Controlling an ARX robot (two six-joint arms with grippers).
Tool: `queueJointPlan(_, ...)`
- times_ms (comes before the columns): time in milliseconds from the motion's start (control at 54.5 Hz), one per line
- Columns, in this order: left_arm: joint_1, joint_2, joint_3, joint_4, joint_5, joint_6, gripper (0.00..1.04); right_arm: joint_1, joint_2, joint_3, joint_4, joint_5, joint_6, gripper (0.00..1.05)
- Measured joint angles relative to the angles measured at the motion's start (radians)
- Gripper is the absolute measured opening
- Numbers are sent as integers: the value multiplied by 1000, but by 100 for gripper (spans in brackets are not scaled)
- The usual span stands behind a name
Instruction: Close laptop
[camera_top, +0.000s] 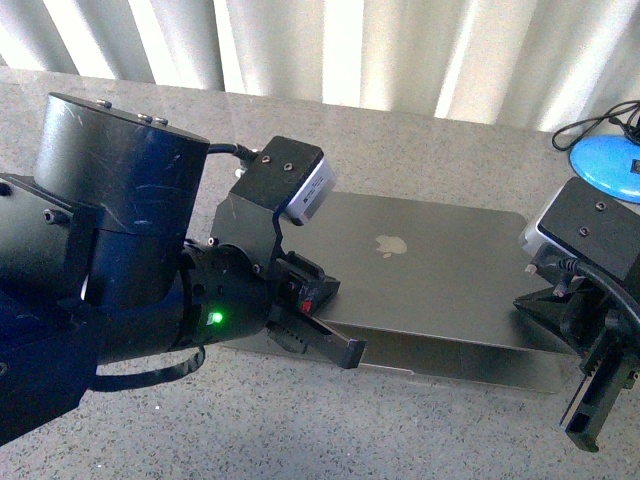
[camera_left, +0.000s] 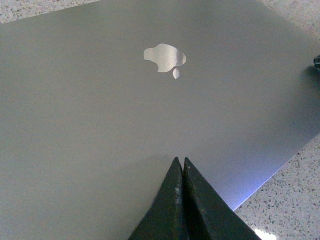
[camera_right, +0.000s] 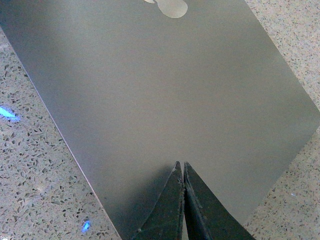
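Holding my left pincer (camera_left: 180, 166) and right pincer (camera_right: 180, 168) both clenched empty, tips down on the laptop (camera_top: 430, 270) near opposite side edges of its lid, to push evenly, I judge; it lies on the worktop (camera_top: 300, 430), almost shut.

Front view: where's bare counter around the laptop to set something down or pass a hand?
Free: the counter in front of the laptop, between left gripper and right gripper, and the band behind it up to the curtain. Crowded: both laptop ends, where the grippers sit, and the far right corner with the blue object and cable.
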Motion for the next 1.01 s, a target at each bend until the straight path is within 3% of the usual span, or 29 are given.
queueJointPlan(1009,5,47,-23,44,48,-39,4,-23,48,-6,-6,-8,-18,1)
